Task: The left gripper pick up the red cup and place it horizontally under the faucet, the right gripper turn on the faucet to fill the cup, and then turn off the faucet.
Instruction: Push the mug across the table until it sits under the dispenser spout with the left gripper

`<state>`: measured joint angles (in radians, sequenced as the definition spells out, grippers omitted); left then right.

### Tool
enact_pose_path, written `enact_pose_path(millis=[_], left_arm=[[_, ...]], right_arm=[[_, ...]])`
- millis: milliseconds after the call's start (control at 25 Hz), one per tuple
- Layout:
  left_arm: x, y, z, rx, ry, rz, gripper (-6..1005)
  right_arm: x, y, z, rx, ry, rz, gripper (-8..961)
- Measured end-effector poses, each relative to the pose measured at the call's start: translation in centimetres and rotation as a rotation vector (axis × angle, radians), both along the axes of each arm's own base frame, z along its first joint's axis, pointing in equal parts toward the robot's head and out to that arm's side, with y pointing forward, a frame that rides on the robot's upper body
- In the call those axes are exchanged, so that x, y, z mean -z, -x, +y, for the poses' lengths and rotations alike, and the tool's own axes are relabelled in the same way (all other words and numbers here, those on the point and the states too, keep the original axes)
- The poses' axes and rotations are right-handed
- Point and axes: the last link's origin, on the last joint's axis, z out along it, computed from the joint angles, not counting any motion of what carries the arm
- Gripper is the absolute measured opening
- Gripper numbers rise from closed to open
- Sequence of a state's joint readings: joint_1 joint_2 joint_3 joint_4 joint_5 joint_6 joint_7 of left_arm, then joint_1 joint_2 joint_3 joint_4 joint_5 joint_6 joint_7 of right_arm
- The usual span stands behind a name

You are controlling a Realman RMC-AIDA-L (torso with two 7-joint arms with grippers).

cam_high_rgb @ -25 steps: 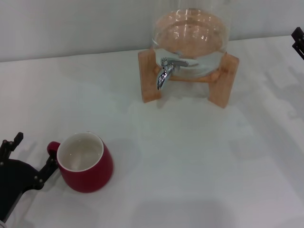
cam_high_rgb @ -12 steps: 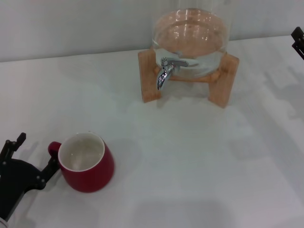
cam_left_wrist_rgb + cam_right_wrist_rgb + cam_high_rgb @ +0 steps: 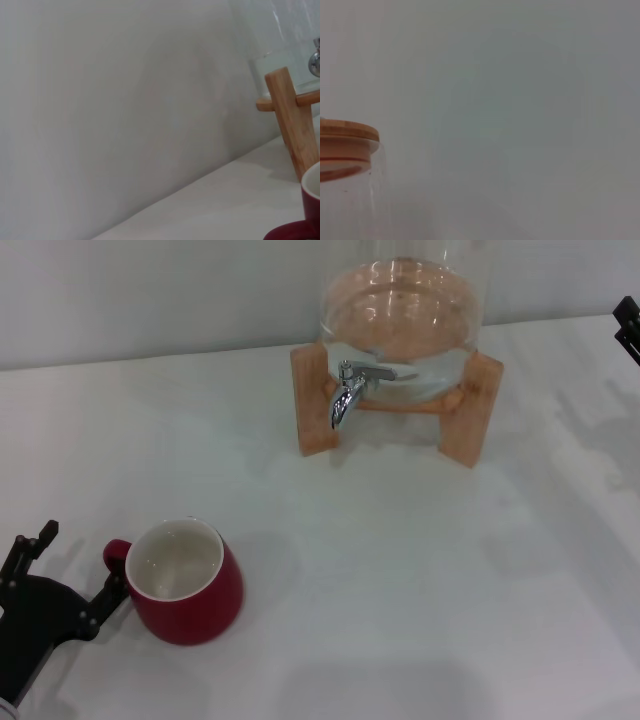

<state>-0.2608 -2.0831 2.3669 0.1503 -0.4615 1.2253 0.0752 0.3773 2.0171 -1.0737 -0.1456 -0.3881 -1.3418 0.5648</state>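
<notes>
Red cup (image 3: 186, 583) sits upright on the white table (image 3: 400, 570), in the near left part of the scene, its white inside facing up and its small loop handle (image 3: 115, 555) pointing left. Left gripper (image 3: 65, 570) is low at the near left corner, just beside the cup on the handle side; its black fingers (image 3: 103, 602) are spread wide, one reaching up to the handle and seeming to touch it or nearly so, the other standing well off to the left, so nothing is gripped between them. In the left wrist view a sliver of the cup's rim and red body (image 3: 307, 210) shows at the edge, with a wooden leg of the stand (image 3: 292, 125) beyond it. Faucet (image 3: 350, 388), a small chrome tap with its spout curved downward, sticks out from the glass dispenser (image 3: 400, 310) on its wooden stand (image 3: 315, 405) at the far side of the table, well apart from the cup. Right gripper (image 3: 628, 328) only peeks in at the far right edge, held away from the dispenser, and I cannot tell how its fingers are set. The right wrist view catches the dispenser's wooden lid (image 3: 347, 142) against a plain wall (image 3: 520, 100).
</notes>
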Motion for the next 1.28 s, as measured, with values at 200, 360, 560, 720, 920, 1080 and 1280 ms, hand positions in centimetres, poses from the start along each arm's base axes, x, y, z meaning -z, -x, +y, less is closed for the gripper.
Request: enact_pose_path(millis=[200,360,560,720,920,1080,1280], left_arm=[[0.0,0.0,0.0,0.0,0.0,0.0,764],[0.01,-0.04,0.04,0.006,-0.002,0.01,739],[0.06,-0.09,0.04,0.013,-0.005,0.023,707],[0.07,-0.12,0.07,0.014,-0.006,0.023,622],[0.06,-0.13,0.1,0.015,-0.006,0.024,516],[0.06,-0.13,0.09,0.015,-0.006,0.024,407],[0.08,-0.1,0.13,0.012,-0.006,0.026,182]], right_arm=[[0.0,0.01,0.0,0.0,0.0,0.0,827],[0.0,0.01,0.0,-0.001,0.0,0.001,827],[0.0,0.01,0.0,-0.001,0.0,0.001,827],[0.0,0.01,0.0,-0.001,0.0,0.001,827],[0.0,0.01,0.0,-0.001,0.0,0.001,827],[0.03,0.02,-0.01,-0.001,0.0,0.002,827],[0.06,0.03,-0.01,-0.001,0.001,0.003,827]])
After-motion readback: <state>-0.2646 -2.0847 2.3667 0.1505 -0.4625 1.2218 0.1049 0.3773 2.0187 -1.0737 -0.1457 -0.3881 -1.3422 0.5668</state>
